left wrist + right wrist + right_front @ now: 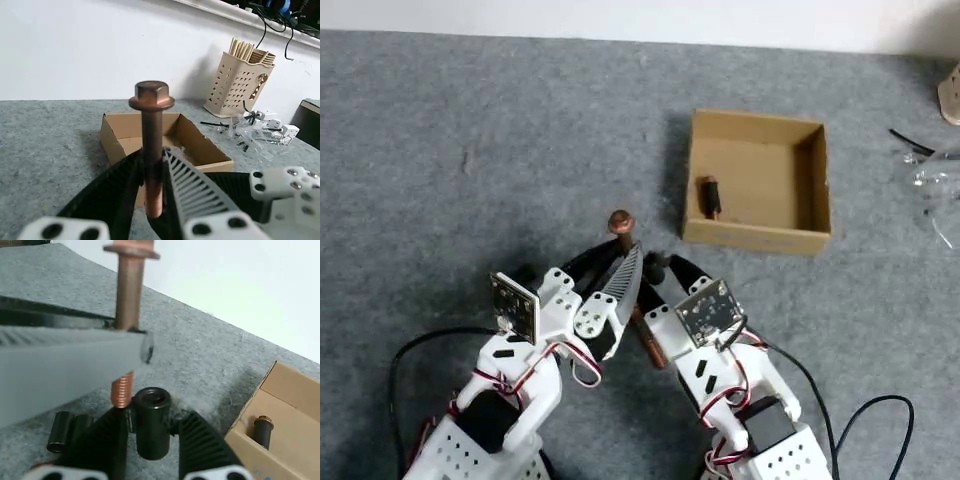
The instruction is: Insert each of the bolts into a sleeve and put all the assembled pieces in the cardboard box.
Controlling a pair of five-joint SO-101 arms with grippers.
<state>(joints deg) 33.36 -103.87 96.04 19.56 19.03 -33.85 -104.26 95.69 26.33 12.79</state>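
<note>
My left gripper (pixel 152 200) is shut on a copper bolt (pixel 151 145), which it holds upright with the hex head on top; the head (pixel 620 221) sits in front of both arms. My right gripper (pixel 150 440) is shut on a black sleeve (pixel 151 422) with its open end facing up. The bolt's threaded tip (pixel 121 390) hangs just beside the sleeve's mouth, not inside it. The cardboard box (pixel 800 240) lies to the right and holds one assembled piece (pixel 709 197). A spare sleeve (pixel 60 431) lies on the mat, and another copper bolt (pixel 646 340) lies between the arms.
Grey felt mat (pixel 470 150) covers the table. Clear plastic bits and black cables (pixel 925 170) lie at the far right edge. A beige perforated holder with sticks (pixel 240 82) stands by the wall beyond the box. Open mat lies left of the box.
</note>
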